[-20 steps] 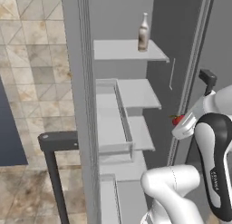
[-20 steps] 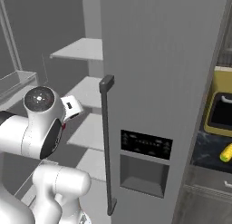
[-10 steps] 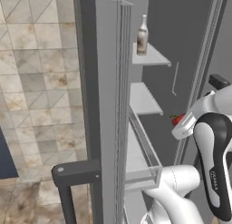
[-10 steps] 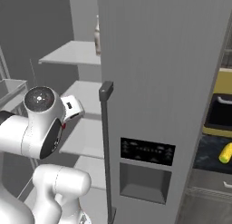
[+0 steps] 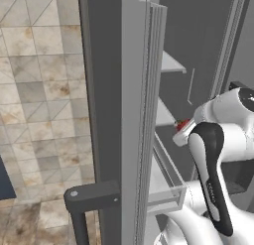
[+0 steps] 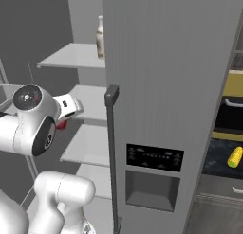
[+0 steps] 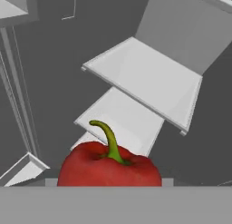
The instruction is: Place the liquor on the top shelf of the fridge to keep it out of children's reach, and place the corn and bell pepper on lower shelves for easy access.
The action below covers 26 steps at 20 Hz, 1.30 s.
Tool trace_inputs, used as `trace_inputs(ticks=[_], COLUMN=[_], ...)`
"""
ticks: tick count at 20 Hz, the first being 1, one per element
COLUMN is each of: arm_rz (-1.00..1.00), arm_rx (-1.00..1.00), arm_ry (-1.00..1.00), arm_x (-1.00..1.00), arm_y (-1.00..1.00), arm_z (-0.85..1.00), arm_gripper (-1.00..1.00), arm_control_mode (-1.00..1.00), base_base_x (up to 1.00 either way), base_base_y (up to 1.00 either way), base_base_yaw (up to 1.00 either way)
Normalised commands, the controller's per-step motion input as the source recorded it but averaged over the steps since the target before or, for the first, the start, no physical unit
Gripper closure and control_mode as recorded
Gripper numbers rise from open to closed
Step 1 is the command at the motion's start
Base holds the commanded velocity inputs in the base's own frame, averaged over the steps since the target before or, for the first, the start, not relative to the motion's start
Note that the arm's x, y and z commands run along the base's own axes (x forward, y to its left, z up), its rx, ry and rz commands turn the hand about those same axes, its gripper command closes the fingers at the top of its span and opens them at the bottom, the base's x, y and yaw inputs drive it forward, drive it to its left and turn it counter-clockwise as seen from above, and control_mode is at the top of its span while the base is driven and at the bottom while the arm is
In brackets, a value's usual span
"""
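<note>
Hand (image 7: 108,184) tips hidden behind bell pepper (image 7: 109,165); grip unclear.

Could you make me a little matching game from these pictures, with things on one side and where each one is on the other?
Things:
1. liquor
2. corn
3. bell pepper
4. dispenser panel

Places:
A. close up in front of the hand camera
B. on the closed fridge door
C. on the top shelf
D. on the dark counter right of the fridge

Pairs: 1-C, 2-D, 3-A, 4-B
</note>
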Motion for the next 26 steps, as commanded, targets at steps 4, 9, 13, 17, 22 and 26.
trace_inputs(ticks=[4,9,13,17,22,26], arm_rz=[-0.10,-0.03,0.00,0.00,0.00,0.00], arm_rx=[-0.01,0.00,0.00,0.00,0.00,0.00], arm_ry=[-0.04,-0.02,0.00,0.00,0.00,0.00], arm_x=[0.68,0.73,0.71,0.58,0.50,0.45], arm_y=[0.12,0.00,0.00,0.00,-0.06,-0.14], arm_z=[0.00,-0.04,-0.19,-0.38,-0.45,-0.37], arm_gripper=[1.00,1.00,1.00,1.00,1.00,1.00], arm_control_mode=[-1.00,-1.00,-1.00,-1.00,-1.00,-1.00], base_base_x=[0.00,0.00,0.00,0.00,0.00,0.00], base_base_y=[0.00,0.00,0.00,0.00,0.00,0.00], base_base_yaw=[0.00,0.00,0.00,0.00,0.00,0.00])
